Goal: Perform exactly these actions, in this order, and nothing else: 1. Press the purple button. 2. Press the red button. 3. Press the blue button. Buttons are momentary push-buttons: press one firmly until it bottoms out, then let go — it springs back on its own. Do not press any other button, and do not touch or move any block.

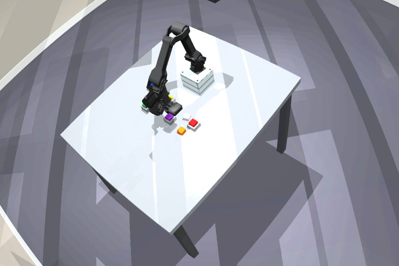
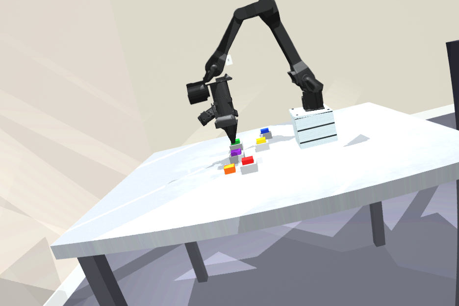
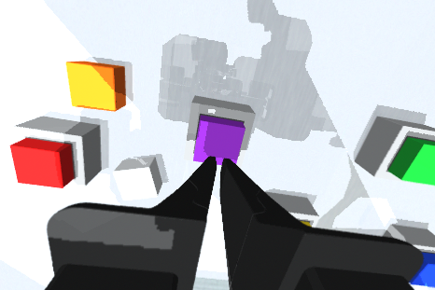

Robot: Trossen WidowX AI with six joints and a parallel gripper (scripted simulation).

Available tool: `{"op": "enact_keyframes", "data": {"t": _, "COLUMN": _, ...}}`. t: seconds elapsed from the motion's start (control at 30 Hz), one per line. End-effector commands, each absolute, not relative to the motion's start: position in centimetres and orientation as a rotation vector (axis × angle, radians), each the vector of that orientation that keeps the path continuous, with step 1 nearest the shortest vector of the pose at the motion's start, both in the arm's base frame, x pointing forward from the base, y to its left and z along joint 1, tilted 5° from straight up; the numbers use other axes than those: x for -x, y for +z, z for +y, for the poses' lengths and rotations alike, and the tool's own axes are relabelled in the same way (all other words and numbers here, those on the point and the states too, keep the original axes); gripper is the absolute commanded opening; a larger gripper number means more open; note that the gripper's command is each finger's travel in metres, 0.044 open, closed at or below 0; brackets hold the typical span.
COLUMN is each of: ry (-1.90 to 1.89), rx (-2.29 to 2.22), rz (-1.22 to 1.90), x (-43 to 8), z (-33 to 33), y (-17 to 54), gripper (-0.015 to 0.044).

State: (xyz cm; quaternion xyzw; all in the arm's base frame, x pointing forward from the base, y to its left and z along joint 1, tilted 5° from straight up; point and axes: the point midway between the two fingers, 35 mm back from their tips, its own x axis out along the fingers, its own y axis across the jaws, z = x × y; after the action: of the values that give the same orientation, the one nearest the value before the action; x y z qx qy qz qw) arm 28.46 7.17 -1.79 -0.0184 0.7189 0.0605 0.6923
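The purple button (image 1: pixel 169 117) (image 2: pixel 236 152) (image 3: pixel 224 138) stands on its grey base with its cap raised. My gripper (image 2: pixel 233 142) (image 3: pixel 217 164) is shut and empty, pointing down. Its tips are a little above the purple cap in the exterior view and overlap the cap's near edge in the wrist view. The red button (image 1: pixel 193 122) (image 2: pixel 247 160) (image 3: pixel 39 164) is up, to the left in the wrist view. The blue button (image 2: pixel 264 131) (image 3: pixel 429 276) is nearer the arm's base; in the top view the arm hides most of it.
An orange block (image 1: pixel 181 130) (image 2: pixel 229 169) (image 3: pixel 91 86) and a white block (image 1: pixel 186 117) (image 3: pixel 135 183) lie near the red button. The green button (image 1: pixel 143 105) (image 2: pixel 237 141) (image 3: pixel 422 161) and the yellow button (image 1: pixel 170 97) (image 2: pixel 261 140) (image 3: pixel 305 223) stand near the gripper.
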Motion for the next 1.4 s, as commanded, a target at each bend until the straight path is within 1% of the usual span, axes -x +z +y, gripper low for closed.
{"op": "enact_keyframes", "data": {"t": 0.0, "ry": 0.125, "rx": 0.040, "rz": 1.606, "x": -28.5, "z": 7.1, "y": -2.3, "gripper": 0.0020}}
{"op": "enact_keyframes", "data": {"t": 0.6, "ry": 0.125, "rx": 0.040, "rz": 1.607, "x": -28.3, "z": 7.3, "y": -5.1, "gripper": 0.0020}}
{"op": "enact_keyframes", "data": {"t": 1.37, "ry": 0.135, "rx": 0.041, "rz": 1.603, "x": -28.4, "z": 7.3, "y": -4.7, "gripper": 0.0020}}
